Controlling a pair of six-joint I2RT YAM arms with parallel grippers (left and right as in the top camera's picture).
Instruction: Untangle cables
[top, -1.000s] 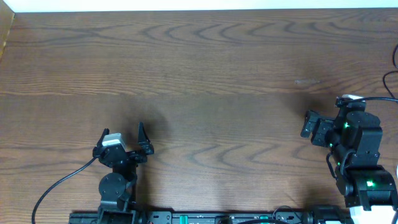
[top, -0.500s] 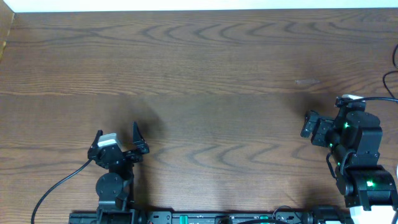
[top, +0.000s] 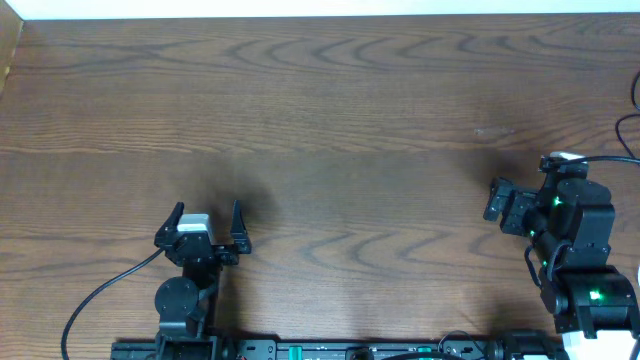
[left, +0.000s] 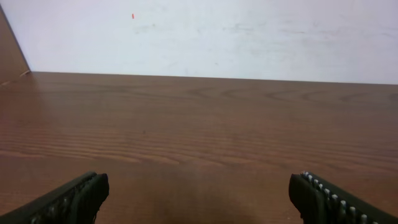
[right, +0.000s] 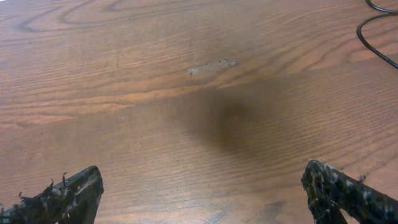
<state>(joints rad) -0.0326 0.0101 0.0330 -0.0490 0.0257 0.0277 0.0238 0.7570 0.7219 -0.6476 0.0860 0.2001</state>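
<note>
No tangle of cables shows in any view. A thin black cord (right: 360, 31) loops in at the right edge of the tabletop (top: 330, 100), and I cannot tell whether it belongs to the task. The left gripper (left: 199, 183) is spread wide and empty, well above the table near the front edge. The right gripper (right: 202, 177) is likewise released, grasping nothing. Both look parked, probably because nothing lies within reach.

The left arm sits folded close to its base, and the left claw (top: 208, 209) points away from it, fingers spread wide with nothing between them. The right arm is folded likewise, and the right claw (right: 202, 169) is spread wide and empty.
</note>
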